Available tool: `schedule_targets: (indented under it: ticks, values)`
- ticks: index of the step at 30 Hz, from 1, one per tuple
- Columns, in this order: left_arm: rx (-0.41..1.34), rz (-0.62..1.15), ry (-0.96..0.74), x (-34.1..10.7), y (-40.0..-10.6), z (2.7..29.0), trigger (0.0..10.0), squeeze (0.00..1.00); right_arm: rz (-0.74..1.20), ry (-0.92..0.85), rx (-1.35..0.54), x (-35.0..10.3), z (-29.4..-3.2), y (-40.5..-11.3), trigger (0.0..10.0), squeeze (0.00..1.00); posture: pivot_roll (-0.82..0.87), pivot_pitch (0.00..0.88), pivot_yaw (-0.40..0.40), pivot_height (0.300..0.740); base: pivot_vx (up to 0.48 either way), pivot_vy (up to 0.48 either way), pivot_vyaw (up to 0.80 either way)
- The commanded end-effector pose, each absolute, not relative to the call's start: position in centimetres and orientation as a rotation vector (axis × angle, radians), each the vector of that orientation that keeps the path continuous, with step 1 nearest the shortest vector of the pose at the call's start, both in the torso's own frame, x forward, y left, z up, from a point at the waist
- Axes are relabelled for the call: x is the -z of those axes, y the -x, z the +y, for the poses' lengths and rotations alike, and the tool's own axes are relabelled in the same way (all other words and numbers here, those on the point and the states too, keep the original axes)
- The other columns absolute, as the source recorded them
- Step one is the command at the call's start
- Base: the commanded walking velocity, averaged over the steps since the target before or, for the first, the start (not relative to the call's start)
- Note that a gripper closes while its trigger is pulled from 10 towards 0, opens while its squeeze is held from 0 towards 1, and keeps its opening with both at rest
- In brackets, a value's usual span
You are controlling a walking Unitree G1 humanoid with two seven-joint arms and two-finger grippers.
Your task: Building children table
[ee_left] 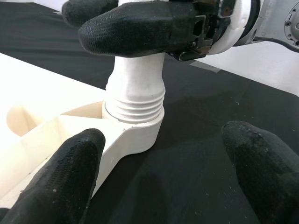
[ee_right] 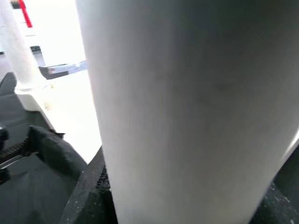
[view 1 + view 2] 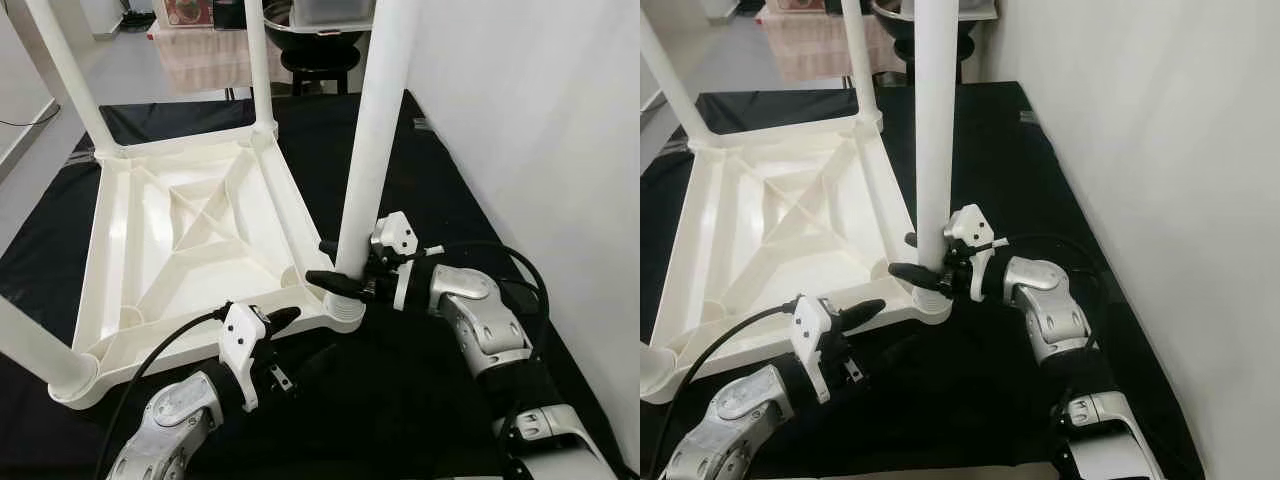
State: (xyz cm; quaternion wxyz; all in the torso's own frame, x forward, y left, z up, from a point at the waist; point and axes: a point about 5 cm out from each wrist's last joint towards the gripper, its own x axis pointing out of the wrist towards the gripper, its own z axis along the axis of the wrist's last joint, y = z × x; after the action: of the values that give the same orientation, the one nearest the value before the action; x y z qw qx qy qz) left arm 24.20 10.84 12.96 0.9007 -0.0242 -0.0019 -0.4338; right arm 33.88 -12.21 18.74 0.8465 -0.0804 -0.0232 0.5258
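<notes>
right gripper (image 3: 338, 268) clamps its two black fingers around the tall white plastic table leg (image 3: 372, 130), low on the shaft just above the ribbed collar. that leg stands upright in the near right corner socket (image 3: 338, 308) of the upturned white plastic tabletop (image 3: 190, 235), which lies underside up on the black-covered table. left gripper (image 3: 290, 345) hovers just beside that same corner socket, fingers spread wide and holding nothing, one fingertip (image 1: 70, 177) close to the socket's edge. two more white legs (image 3: 258, 65) rise from the far corners of the tabletop, a fourth from the near left corner.
</notes>
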Motion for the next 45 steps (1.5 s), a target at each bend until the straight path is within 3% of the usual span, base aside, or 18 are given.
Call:
schedule_targets:
  ticks: [1,8,9,11,13,22,23,24,25,26,31,34,35,36,37,43,44,45]
  values:
    - [0.891,0.02,0.045,-12.4,-24.0,11.0,10.0,0.0,-0.082,0.161,-1.073,-19.1,-12.9,-33.9,0.0,0.0,-0.07,0.115,-0.033,0.74,0.0,0.0,0.0]
    - [0.852,0.026,0.041,-12.1,-23.8,11.9,10.0,0.0,-0.027,0.154,-0.781,-17.5,-14.1,-33.3,0.0,0.0,-0.07,0.116,-0.048,0.74,0.0,0.0,0.0]
    - [0.855,0.018,0.043,-12.2,-23.9,11.8,10.0,0.0,0.014,0.114,-0.522,-15.9,-14.2,-32.7,0.0,0.0,-0.08,0.119,-0.048,0.74,0.0,0.0,0.0]
    - [0.855,0.018,0.043,-12.2,-23.9,11.8,10.0,0.0,0.014,0.114,-0.522,-15.9,-14.2,-32.7,0.0,0.0,-0.08,0.119,-0.048,0.74,0.0,0.0,0.0]
    - [0.861,0.004,0.038,-12.5,-24.4,11.6,10.0,0.0,-0.022,0.236,-0.499,-15.4,-10.8,-30.6,0.0,0.0,-0.1,0.112,-0.013,0.74,0.0,0.0,0.0]
    - [0.866,0.017,0.048,-12.4,-25.0,11.6,10.0,0.0,0.054,0.187,-0.486,-14.3,-10.5,-31.1,0.0,0.0,-0.1,0.094,-0.014,0.74,0.0,0.0,0.0]
    - [0.849,0.011,0.049,-12.4,-25.1,11.8,10.0,0.0,0.05,0.099,-0.486,-14.6,-10.9,-31.3,10.0,0.0,-0.1,0.086,-0.012,0.74,0.0,0.0,0.0]
    - [0.849,0.011,0.049,-12.4,-25.1,11.8,10.0,0.0,0.05,0.099,-0.486,-14.6,-10.9,-31.3,10.0,0.0,-0.1,0.086,-0.012,0.74,0.0,0.0,0.0]
    - [0.848,0.012,0.049,-12.4,-25.1,11.8,10.0,0.0,0.053,0.068,-0.503,-14.8,-11.0,-31.4,10.0,0.19,-0.1,0.086,-0.012,0.74,0.0,0.0,0.0]
    - [0.854,0.017,0.051,-12.3,-25.1,11.7,10.0,0.0,0.028,0.047,-0.571,-15.4,-11.0,-31.6,10.0,1.0,-0.1,0.084,-0.011,0.74,0.0,0.0,0.0]
    - [0.87,0.028,0.059,-12.2,-25.2,11.5,10.0,0.0,-0.06,0.026,-0.774,-18.0,-11.5,-32.4,10.0,1.0,-0.1,0.084,-0.007,0.74,0.0,0.0,0.0]
    - [0.877,0.031,0.06,-12.2,-25.2,11.4,10.0,0.0,-0.089,0.141,-1.05,-19.5,-12.4,-32.3,10.0,1.0,-0.09,0.081,-0.016,0.74,0.0,0.0,0.0]
    - [0.877,0.03,0.061,-12.2,-25.2,11.4,10.0,0.0,-0.089,0.174,-1.126,-19.9,-12.8,-32.3,10.0,0.42,-0.09,0.083,-0.018,0.74,0.0,0.0,0.0]
    - [0.877,0.03,0.061,-12.2,-25.2,11.4,10.0,0.0,-0.089,0.174,-1.126,-19.9,-12.8,-32.3,10.0,0.42,-0.09,0.083,-0.018,0.74,0.0,0.0,0.0]
    - [0.876,0.03,0.062,-12.2,-25.2,11.4,10.0,0.0,-0.08,0.182,-1.166,-20.1,-13.0,-32.4,10.0,0.0,-0.09,0.083,-0.02,0.74,0.0,0.0,0.0]
    - [0.876,0.029,0.064,-12.2,-25.1,11.2,10.0,0.0,-0.044,0.208,-1.236,-21.1,-13.7,-34.3,10.0,0.0,-0.08,0.083,-0.03,0.74,0.0,0.0,0.0]
    - [0.877,0.03,0.064,-12.2,-25.1,11.2,10.0,0.0,-0.034,0.21,-1.246,-21.3,-13.9,-34.8,8.4,0.0,-0.08,0.084,-0.031,0.74,0.0,0.0,0.0]
    - [0.877,0.03,0.064,-12.2,-25.1,11.2,10.0,0.0,-0.034,0.21,-1.246,-21.3,-13.9,-34.8,8.4,0.0,-0.08,0.084,-0.031,0.74,0.0,0.0,0.0]
